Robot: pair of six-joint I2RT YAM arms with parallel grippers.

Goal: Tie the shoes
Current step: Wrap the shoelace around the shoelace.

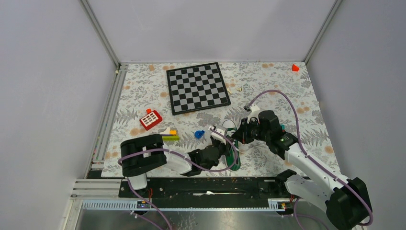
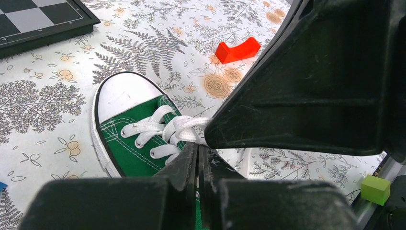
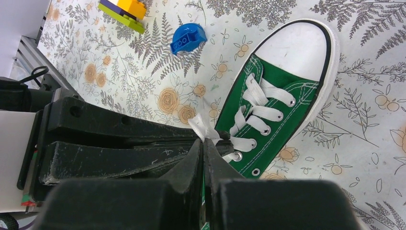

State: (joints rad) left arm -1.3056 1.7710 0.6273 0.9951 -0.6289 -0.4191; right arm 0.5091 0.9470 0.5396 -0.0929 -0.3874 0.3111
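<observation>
Green sneaker [image 3: 287,91] on floral worktop [image 1: 139,91], near front edge, toe toward chessboard [image 1: 197,88]. Right hand [image 3: 204,146] closed, pinching white lace [image 3: 198,125]. Left hand [image 2: 197,155] closed beside lace knot [image 2: 184,129]; grip unclear.

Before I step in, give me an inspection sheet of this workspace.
Surface: floral cloth, flat.
Job's things: one green shoe, upright; laces knotted once, no bow.
Clutter: chessboard, red toy, blue brick, stacked bricks, red piece, green cube.
Grippers: left gripper shut, tips at the laces; right gripper shut on the laces.
Cables: purple cables loop over both arms; one curves close to the shoe.
Surroundings: grey walls, metal rail on the left.
</observation>
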